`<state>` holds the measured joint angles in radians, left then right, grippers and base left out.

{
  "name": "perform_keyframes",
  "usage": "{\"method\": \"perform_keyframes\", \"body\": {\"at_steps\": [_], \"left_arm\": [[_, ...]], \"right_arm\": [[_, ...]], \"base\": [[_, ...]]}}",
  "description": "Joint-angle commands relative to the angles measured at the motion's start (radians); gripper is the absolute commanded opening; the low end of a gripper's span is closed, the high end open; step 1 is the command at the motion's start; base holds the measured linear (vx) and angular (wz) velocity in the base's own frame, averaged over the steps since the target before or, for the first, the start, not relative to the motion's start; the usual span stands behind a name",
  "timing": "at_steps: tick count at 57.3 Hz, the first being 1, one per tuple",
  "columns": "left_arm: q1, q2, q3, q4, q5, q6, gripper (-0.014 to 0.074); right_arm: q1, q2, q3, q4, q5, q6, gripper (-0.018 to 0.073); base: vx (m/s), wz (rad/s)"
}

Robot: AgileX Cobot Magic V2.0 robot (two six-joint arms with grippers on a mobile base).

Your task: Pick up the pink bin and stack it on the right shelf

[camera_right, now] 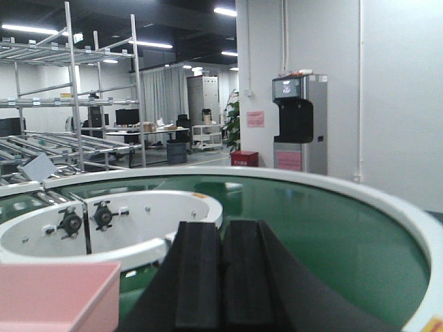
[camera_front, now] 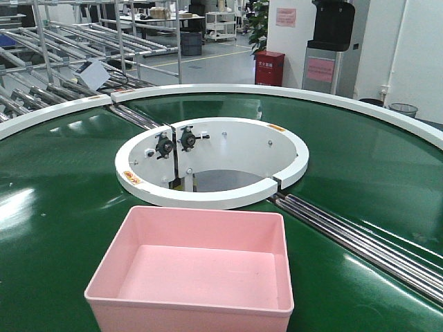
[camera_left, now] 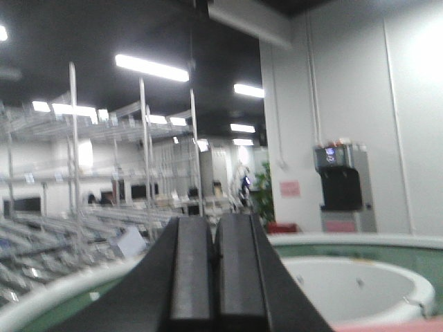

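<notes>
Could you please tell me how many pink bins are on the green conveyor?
1: the shallow pale-pink plastic bin sits on the green belt, front centre; others may lie off-frame.

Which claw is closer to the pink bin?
Probably the right claw: the pink bin sits just beside it, to its left. The left claw sees only a pink sliver, to its right.

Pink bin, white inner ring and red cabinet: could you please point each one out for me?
pink bin (camera_front: 201, 277): front view, bare inner floor.
white inner ring (camera_front: 214, 198): front view, near rim.
red cabinet (camera_front: 270, 68): front view, front face.
</notes>
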<state>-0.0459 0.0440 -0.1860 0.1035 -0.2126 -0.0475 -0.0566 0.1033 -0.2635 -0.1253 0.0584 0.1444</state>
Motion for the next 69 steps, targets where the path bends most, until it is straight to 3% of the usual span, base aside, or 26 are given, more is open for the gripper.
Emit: {"method": "perform_keyframes", "body": {"at_steps": [1, 8, 17, 22, 29, 37, 43, 49, 57, 69], "left_arm": [[0.000, 0.100, -0.188, -0.003, 0.091, 0.077, -0.0005], [0.000, 0.264, -0.312, -0.003, 0.257, 0.121, -0.0005], [0.000, 0.466, -0.323, -0.004, 0.277, 0.116, 0.0024], [0.000, 0.548, -0.323, -0.004, 0.259, 0.116, 0.0086], [0.000, 0.630, -0.323, -0.004, 0.213, 0.116, 0.0239], [0.000, 0.699, -0.323, -0.004, 0.140, 0.116, 0.0475], [-0.001, 0.755, -0.340, -0.007, 0.130, 0.112, 0.0525], [-0.020, 0.835, -0.450, -0.007, 0.239, 0.062, 0.0521], [-0.076, 1.013, -0.678, -0.017, 0.421, 0.060, 0.0515], [-0.137, 1.310, -1.009, -0.140, 0.660, 0.122, 0.0515]], "right_arm": [[-0.005, 0.115, -0.180, -0.030, 0.037, -0.004, -0.0010], [-0.005, 0.293, -0.298, -0.030, 0.086, -0.004, -0.0008], [-0.005, 0.474, -0.339, -0.028, 0.079, -0.003, 0.0010], [-0.005, 0.552, -0.344, -0.025, 0.075, -0.003, 0.0052], [-0.005, 0.616, -0.344, -0.024, 0.060, -0.003, 0.0171], [-0.005, 0.666, -0.344, -0.022, 0.035, -0.003, 0.0393], [-0.002, 0.709, -0.344, 0.040, 0.037, 0.018, 0.0489], [0.002, 0.801, -0.408, 0.125, 0.165, 0.012, 0.0490], [0.108, 1.005, -0.605, 0.137, 0.339, -0.066, 0.0459], [0.316, 1.330, -0.948, 0.125, 0.477, -0.012, 0.0454]], "base": [[0.00, 0.00], [0.00, 0.00], [0.00, 0.00], [0.00, 0.00], [0.00, 0.00], [0.00, 0.00], [0.00, 0.00], [0.00, 0.00], [0.00, 0.00], [0.00, 0.00]]}}
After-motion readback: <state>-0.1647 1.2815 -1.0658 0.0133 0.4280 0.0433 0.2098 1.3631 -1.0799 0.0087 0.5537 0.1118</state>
